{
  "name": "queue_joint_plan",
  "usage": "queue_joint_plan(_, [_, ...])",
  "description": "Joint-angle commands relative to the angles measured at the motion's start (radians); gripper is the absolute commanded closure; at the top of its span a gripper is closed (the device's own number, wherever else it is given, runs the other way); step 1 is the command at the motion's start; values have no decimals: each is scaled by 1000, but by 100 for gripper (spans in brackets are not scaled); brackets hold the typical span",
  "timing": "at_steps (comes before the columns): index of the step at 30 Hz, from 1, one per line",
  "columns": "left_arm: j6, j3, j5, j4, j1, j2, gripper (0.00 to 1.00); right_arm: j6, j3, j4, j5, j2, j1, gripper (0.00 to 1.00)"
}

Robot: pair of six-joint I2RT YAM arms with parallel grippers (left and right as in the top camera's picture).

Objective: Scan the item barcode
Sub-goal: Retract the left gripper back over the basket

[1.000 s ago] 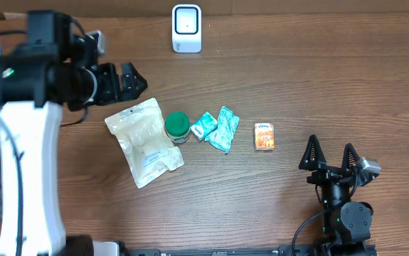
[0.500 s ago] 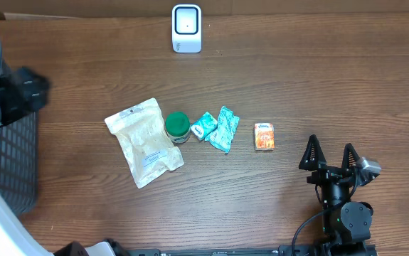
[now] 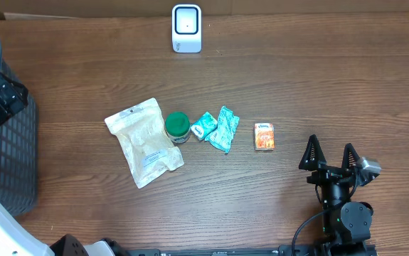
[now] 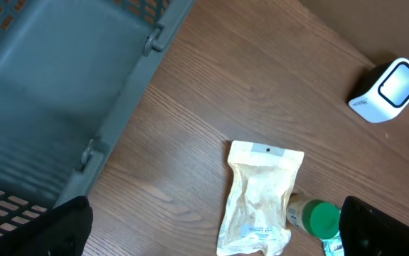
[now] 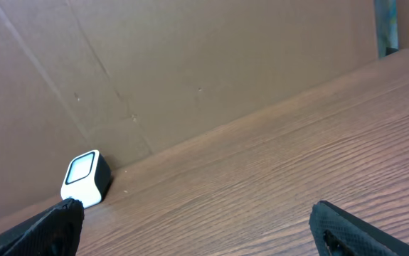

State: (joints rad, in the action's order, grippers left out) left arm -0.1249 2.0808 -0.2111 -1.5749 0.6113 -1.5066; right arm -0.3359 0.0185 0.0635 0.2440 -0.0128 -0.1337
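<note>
Wood table (image 3: 318, 78), cardboard wall (image 5: 190, 64) along the far edge, scanner (image 3: 186, 28) standing near that edge, about centre. Nothing is picked up yet.

Four candidates lie in a row mid-table, left to right: pouch (image 3: 144, 142), green-capped bottle (image 3: 178, 126), teal packets (image 3: 217, 128), orange box (image 3: 264, 136). The bottle looks to touch the pouch's edge and the packets sit just beside the bottle. The box lies apart from them.

Right gripper (image 3: 330, 152): jaws spread wide, holding nothing, near the front edge. The orange box is the closest item to it, ahead and to its left. The box's long axis runs front to back, so you'd close across its narrow width. Its wrist camera shows only scanner and wall, none of the items.

Left gripper (image 3: 3, 98): also spread wide and empty, over the basket (image 3: 8, 163) at the table's left end, well apart from the row. The pouch is its nearest item, long axis diagonal, hang-hole end toward the far left.

Basket: the part you can see from the left wrist has nothing in it (the rest is out of frame).

My read: the right arm has the shorter reach for the box, the left arm for the pouch. Either way the scanner sits farther back than the whole row.
</note>
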Motion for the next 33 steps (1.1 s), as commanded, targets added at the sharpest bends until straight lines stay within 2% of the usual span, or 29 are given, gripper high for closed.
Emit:
queue_joint_plan(1, [-13,9,10,1,3,-5,0,8,-11,-5,14,9,-8,0])
queue_joint_plan(33, [-13,9,9,1,3,-5,0,8,-11,-5,14,9,-8,0])
